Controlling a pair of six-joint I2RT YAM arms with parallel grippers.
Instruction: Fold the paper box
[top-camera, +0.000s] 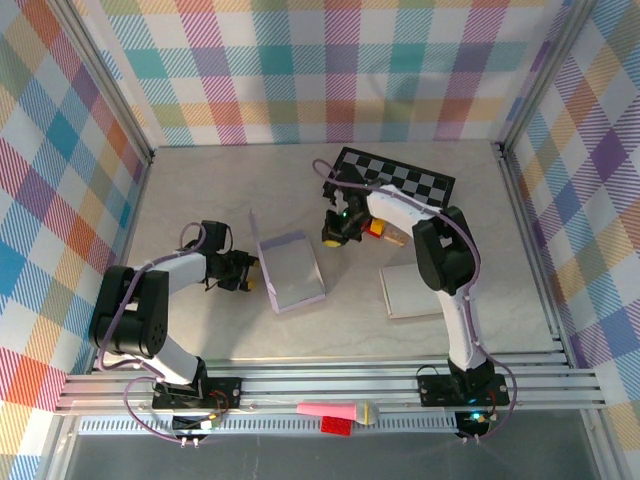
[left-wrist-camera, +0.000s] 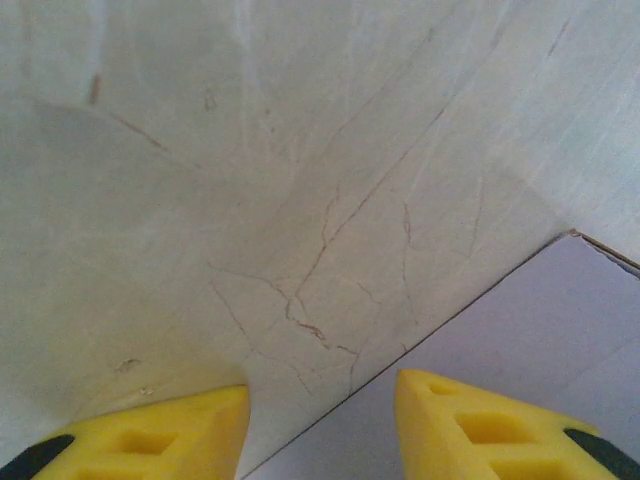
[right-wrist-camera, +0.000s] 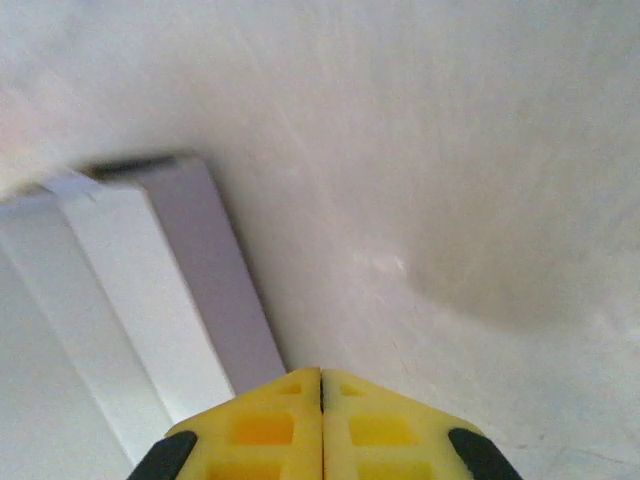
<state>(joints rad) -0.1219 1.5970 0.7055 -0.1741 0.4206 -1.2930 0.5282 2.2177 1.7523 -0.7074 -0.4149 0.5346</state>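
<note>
The paper box (top-camera: 291, 270) lies at the table's middle, pale lavender-white, with one flap (top-camera: 254, 233) raised along its left side. My left gripper (top-camera: 244, 272) sits at the box's left edge. In the left wrist view its yellow fingers (left-wrist-camera: 150, 435) stand apart, open, and the edge of a lavender box panel (left-wrist-camera: 560, 340) runs across the gap (left-wrist-camera: 320, 425), gripped by neither finger. My right gripper (top-camera: 336, 234) hovers just off the box's far right corner. Its fingertips (right-wrist-camera: 321, 385) are pressed together on nothing, with the box's white wall (right-wrist-camera: 130, 290) to their left.
A flat white folded sheet (top-camera: 410, 291) lies right of the box under the right arm. A black-and-white checkerboard (top-camera: 395, 178) lies at the back, with small red (top-camera: 377, 227) and wooden (top-camera: 394, 238) blocks near it. A pink object (top-camera: 335, 409) and red brick (top-camera: 335, 425) rest on the front rail.
</note>
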